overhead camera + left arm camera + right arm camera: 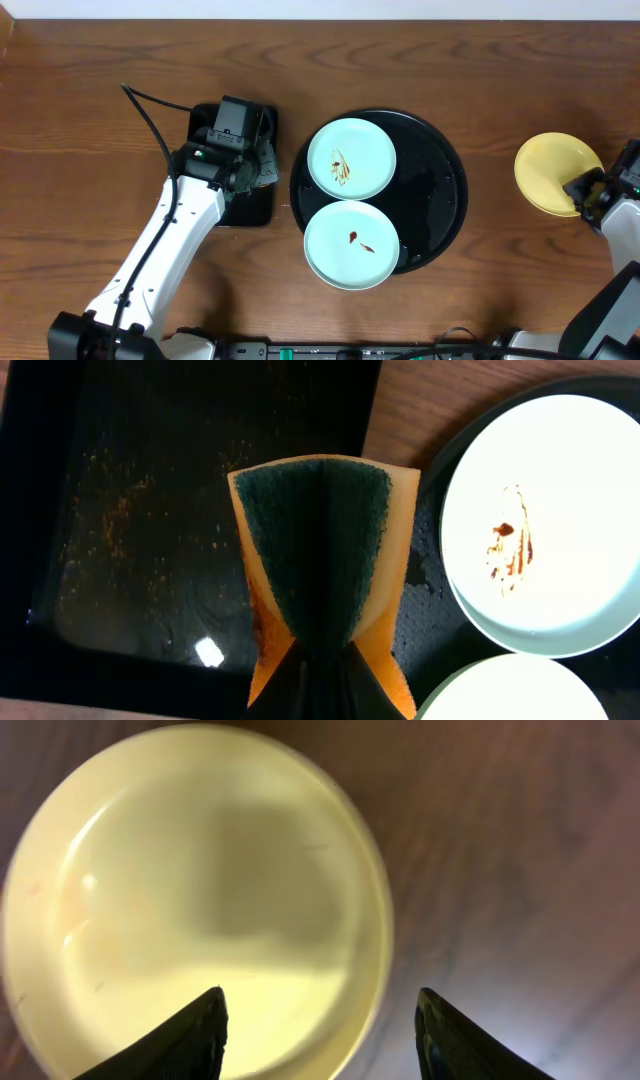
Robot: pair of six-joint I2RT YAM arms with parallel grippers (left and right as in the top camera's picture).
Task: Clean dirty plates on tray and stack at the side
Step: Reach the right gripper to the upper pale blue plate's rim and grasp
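The tray [445, 195] held two mint plates. The far plate [351, 158] lay in its left half with thin brown streaks near the middle. The near plate [351, 244] lay just in front of it, lapping over the tray's near rim and marked with small brown spots. The tray's right half was bare and glossy. The yellow plate [552, 172] sat on the table [100, 100] well to the right of the tray.

Just left of the tray lay the sponge tray [130, 510], wet and speckled. The left arm reached forward over it. The left gripper [320, 685] was clamped on the sponge [320, 550], pinching it into a fold, green face up. The right gripper [320, 1010] hung over the yellow plate's near edge with its fingers spread apart, one over the plate and one over the table, gripping nothing.
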